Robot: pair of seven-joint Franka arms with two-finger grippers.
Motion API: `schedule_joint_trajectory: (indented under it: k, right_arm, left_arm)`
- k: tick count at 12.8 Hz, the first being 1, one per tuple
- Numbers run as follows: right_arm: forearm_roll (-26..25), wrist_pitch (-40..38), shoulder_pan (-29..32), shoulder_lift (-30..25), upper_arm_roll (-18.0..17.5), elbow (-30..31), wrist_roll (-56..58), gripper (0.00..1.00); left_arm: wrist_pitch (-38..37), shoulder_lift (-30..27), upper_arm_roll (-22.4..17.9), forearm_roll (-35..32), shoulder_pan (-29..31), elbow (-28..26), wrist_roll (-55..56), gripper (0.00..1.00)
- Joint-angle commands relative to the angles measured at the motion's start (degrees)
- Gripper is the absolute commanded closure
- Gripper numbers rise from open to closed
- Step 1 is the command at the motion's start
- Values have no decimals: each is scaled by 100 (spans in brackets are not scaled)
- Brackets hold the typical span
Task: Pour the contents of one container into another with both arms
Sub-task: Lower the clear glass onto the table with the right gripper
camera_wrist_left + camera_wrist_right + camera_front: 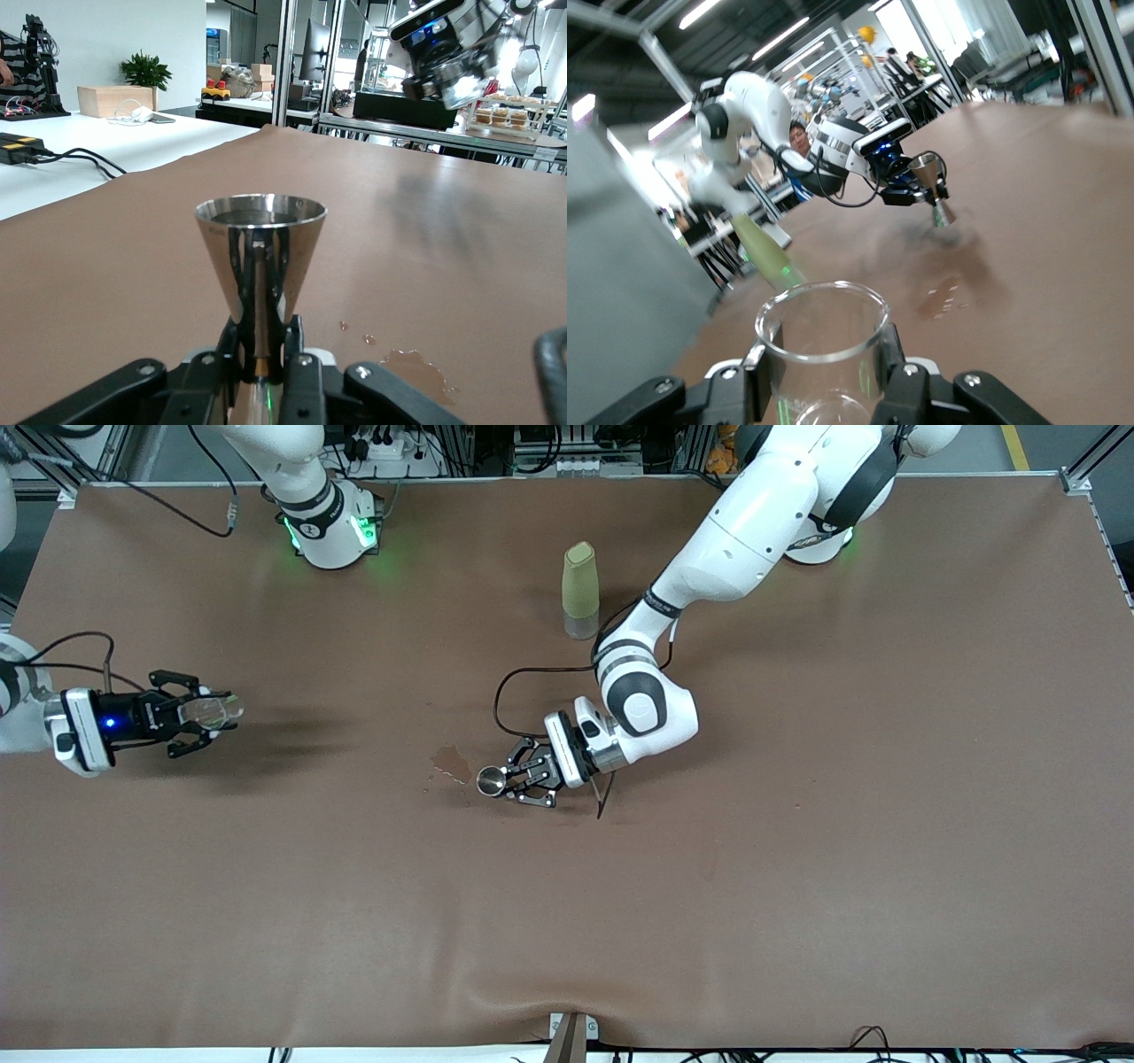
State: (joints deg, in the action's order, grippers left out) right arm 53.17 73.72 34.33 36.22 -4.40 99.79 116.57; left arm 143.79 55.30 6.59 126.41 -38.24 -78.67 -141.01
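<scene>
Front view: jigger (490,781) clamped in left pincer (512,781), seemingly upright; cup (213,710) in right pincer's (197,722) grip.

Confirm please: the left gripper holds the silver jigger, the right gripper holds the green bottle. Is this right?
Not quite. The right gripper holds the clear cup, as the right wrist view shows; the green bottle stands alone on the table. The left gripper does hold the silver jigger.

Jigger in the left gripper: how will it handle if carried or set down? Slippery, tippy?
The jigger looks like polished metal, so probably rigid and slick; the left gripper pinches only its narrow waist, so it could pivot if bumped. Its hourglass shape flares wide above the waist, so it likely tips easily when set down. It may roll if laid sideways. Drops and a puddle already lie beside it.
</scene>
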Motion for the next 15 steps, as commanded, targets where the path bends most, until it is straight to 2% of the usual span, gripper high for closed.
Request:
schedule_joint_trajectory:
  k: [1, 7, 9, 15]
  right_arm:
    - [-123, -77, 12, 604, -122, -715, 927, 74]
    - [-96, 335, 258, 1693, -122, -1268, 2122, 73]
    - [-96, 651, 425, 1826, -122, -1269, 2378, 73]
    - [62, 862, 575, 2152, -122, -1269, 2562, 73]
  left_arm:
    - [62, -124, 9, 68, 0, -87, -15, 100]
    - [70, -116, 9, 68, 0, -95, -32, 100]
    - [62, -116, 9, 68, 0, -96, -32, 100]
    - [62, -116, 9, 68, 0, -96, -50, 100]
